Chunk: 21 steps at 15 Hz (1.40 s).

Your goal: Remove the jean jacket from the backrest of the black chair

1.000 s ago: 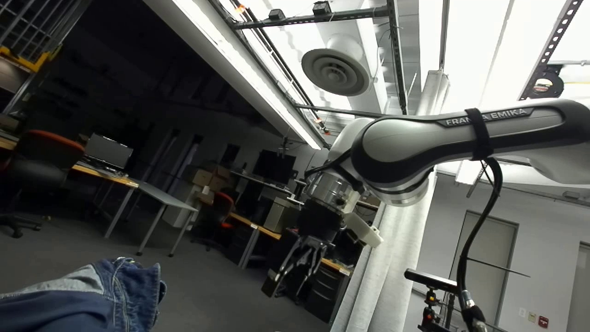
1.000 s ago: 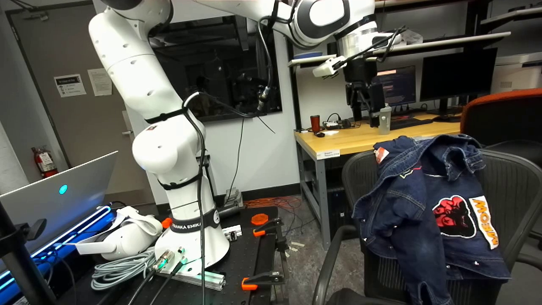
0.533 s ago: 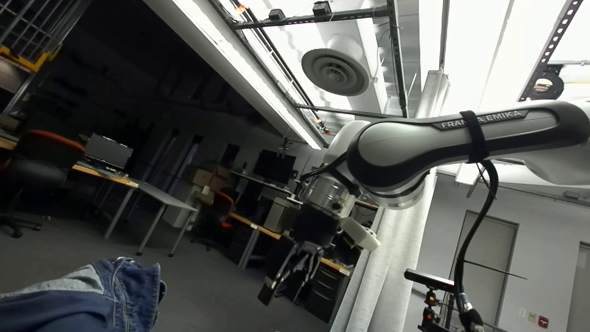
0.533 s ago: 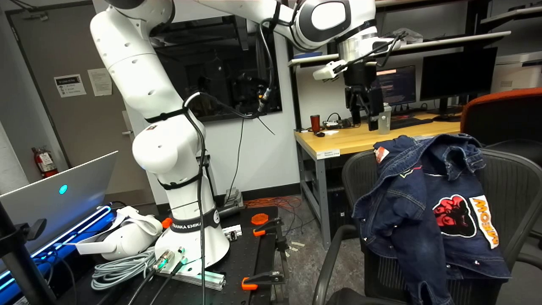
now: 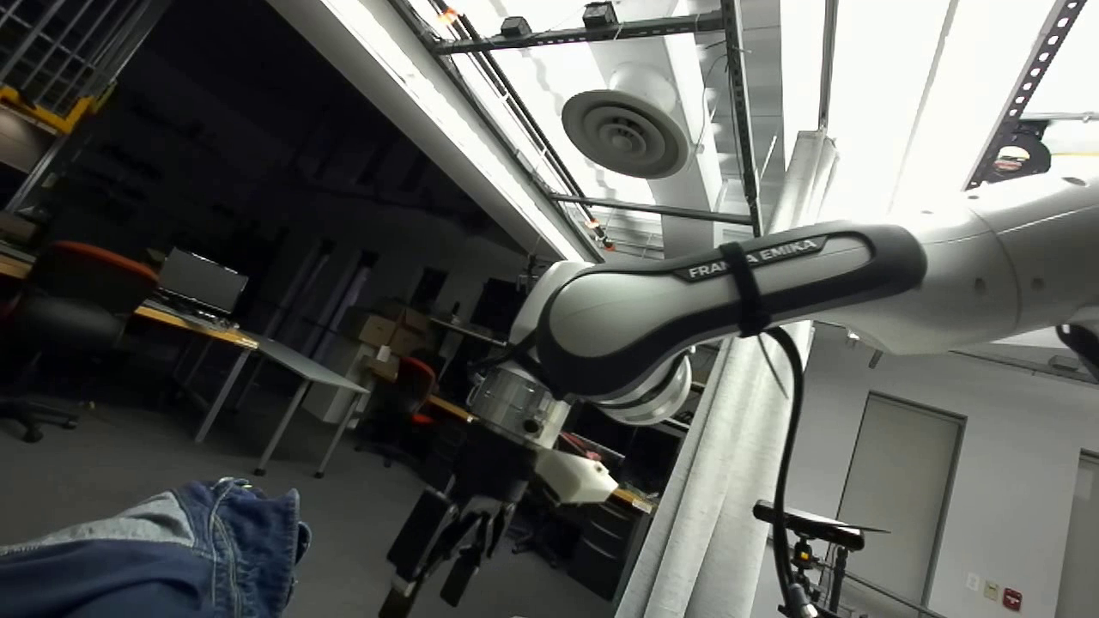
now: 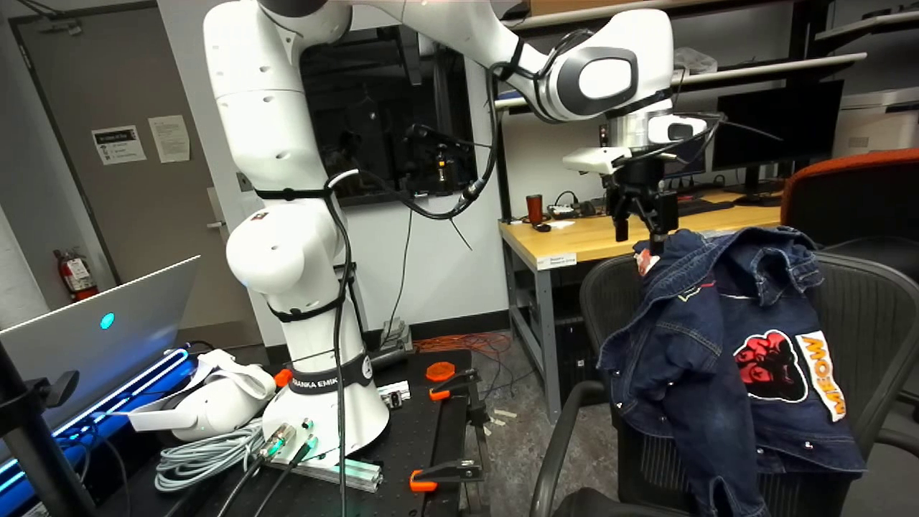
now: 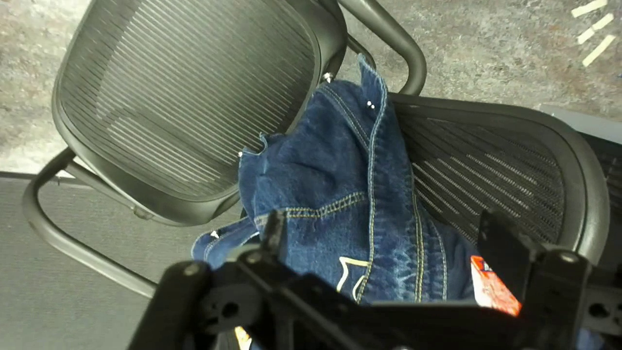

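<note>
Wrist view: the Robotiq gripper (image 7: 383, 236) hangs with jaws spread. Below it, the jean jacket (image 7: 335, 180) drapes over the black mesh chair (image 7: 505, 170).

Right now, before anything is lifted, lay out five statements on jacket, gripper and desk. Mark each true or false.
1. The jean jacket hangs on the black chair. True.
2. The jaws of the gripper stand apart. True.
3. The gripper holds the jacket clear of the chair. False: it rests on the chair.
4. A red tumbler stands on the wooden desk. True.
5. The jacket is plain, with no picture. False: it bears a red-and-black picture and orange letters.
</note>
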Each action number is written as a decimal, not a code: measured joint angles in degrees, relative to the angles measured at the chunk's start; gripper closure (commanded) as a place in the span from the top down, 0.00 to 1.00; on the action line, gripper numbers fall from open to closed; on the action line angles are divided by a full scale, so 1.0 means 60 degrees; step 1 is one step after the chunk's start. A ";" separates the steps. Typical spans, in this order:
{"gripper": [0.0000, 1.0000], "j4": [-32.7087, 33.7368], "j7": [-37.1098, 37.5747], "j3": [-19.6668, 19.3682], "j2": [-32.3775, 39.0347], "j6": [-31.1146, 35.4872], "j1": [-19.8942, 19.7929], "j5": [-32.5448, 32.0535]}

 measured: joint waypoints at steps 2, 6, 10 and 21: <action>1.00 0.0564 -0.0473 0.0061 0.0655 0.0267 0.0010 0.0085; 1.00 0.1573 -0.2476 0.0193 0.1576 0.0424 -0.0096 0.1320; 1.00 0.2316 -0.4582 0.0396 0.2187 0.0373 -0.0489 0.2732; 1.00 0.3429 -0.4982 0.0630 0.3279 0.0875 -0.0575 0.2518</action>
